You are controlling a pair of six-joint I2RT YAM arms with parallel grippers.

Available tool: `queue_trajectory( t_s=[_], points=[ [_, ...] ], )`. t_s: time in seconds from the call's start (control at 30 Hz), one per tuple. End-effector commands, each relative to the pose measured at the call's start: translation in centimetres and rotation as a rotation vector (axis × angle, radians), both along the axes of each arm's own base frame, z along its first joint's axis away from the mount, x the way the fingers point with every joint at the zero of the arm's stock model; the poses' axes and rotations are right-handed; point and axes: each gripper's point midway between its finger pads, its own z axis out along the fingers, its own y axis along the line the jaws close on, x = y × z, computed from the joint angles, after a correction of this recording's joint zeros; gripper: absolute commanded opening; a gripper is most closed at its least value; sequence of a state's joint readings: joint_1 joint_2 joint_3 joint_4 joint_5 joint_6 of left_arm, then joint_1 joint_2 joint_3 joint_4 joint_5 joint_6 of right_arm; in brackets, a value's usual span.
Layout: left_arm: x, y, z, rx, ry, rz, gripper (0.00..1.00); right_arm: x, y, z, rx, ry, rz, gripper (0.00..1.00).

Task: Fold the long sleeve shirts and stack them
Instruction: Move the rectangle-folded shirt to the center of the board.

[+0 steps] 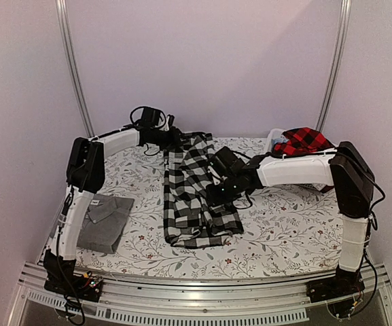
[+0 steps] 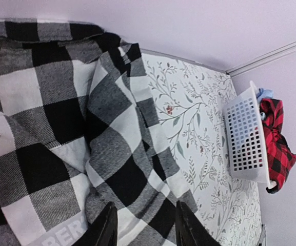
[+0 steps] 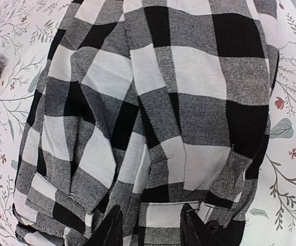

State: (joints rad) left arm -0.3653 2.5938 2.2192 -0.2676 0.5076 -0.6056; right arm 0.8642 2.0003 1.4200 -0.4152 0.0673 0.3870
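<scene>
Black-and-white buffalo-check cloth, a long sleeve shirt (image 1: 194, 204) with white lettering (image 2: 60, 237), lies as a long rumpled strip down the middle of the floral-printed table cover (image 1: 284, 227). My left pincer (image 1: 174, 138) hangs over the far end of that shirt, its two black fingers (image 2: 108, 225) spread apart with the checked cloth beneath them and nothing pinched. My right pincer (image 1: 217, 195) is low over the shirt's right edge, toward its near end. It is likewise partly open above the folds, and I cannot tell whether its tips touch the cloth. Left of the check shirt, well apart, a plain grey collared shirt (image 1: 105, 221) lies folded flat. To the right of the check shirt's far end stands a white perforated plastic basket (image 2: 246, 138) with a red-and-black check shirt (image 1: 304, 140) bundled in it.
</scene>
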Motion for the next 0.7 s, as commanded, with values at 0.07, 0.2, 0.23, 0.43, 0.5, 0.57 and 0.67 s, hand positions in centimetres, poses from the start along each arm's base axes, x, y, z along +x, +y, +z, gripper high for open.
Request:
queue_trajectory(
  t_s=[0.07, 0.2, 0.23, 0.43, 0.5, 0.57, 0.67],
  points=[
    [-1.3, 1.1, 8.1, -0.012, -0.116, -0.004, 0.38, -2.9, 0.3, -0.4, -0.041, 0.022, 0.022, 0.37],
    [-3.3, 2.0, 9.5, -0.013, -0.117, 0.005, 0.38, -4.6, 0.1, -1.7, -0.098, 0.030, 0.039, 0.37],
    [-4.0, 2.2, 9.7, -0.013, -0.114, 0.005, 0.38, -4.9, 0.1, -2.1, -0.111, 0.035, 0.044, 0.37],
    [-7.5, 4.2, 10.2, 0.008, -0.099, 0.029, 0.38, -7.0, 0.9, -5.0, -0.210, 0.063, 0.086, 0.36],
    [-8.9, 4.8, 9.9, 0.015, -0.078, 0.035, 0.38, -7.4, 1.0, -5.5, -0.214, 0.073, 0.085, 0.36],
    [-10.0, 5.3, 9.9, 0.019, -0.064, 0.041, 0.38, -7.4, 0.9, -5.3, -0.211, 0.072, 0.077, 0.36],
    [-11.6, 6.0, 9.3, 0.024, -0.033, 0.049, 0.38, -7.2, 1.1, -4.5, -0.202, 0.060, 0.074, 0.37]
  ],
)
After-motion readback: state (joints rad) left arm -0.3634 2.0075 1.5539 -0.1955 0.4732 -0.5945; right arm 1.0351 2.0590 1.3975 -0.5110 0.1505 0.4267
